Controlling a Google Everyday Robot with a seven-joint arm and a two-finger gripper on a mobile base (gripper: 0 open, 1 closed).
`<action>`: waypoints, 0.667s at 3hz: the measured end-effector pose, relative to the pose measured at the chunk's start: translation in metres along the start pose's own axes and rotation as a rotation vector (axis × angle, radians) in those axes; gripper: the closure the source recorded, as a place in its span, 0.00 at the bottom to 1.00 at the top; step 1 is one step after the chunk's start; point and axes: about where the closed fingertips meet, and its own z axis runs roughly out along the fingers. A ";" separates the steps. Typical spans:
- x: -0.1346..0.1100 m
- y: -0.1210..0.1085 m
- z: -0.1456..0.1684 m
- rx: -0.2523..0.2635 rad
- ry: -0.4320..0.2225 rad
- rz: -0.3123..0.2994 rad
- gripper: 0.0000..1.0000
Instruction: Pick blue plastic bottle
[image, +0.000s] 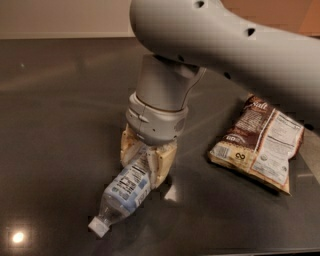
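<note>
The blue plastic bottle (125, 194) is clear with a pale blue-and-white label and a white cap pointing to the lower left. It hangs tilted just above the dark table (55, 125). My gripper (146, 161) comes down from the big grey arm and its cream fingers (161, 164) are shut on the bottle's upper end. The bottle's base is hidden between the fingers.
A brown snack bag (260, 142) lies flat on the table to the right of the gripper. The grey arm (225, 55) covers the upper right of the view. A pale wall runs along the table's far edge.
</note>
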 end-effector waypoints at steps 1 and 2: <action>0.005 -0.018 -0.039 0.041 -0.045 0.033 1.00; 0.005 -0.035 -0.073 0.081 -0.075 0.061 1.00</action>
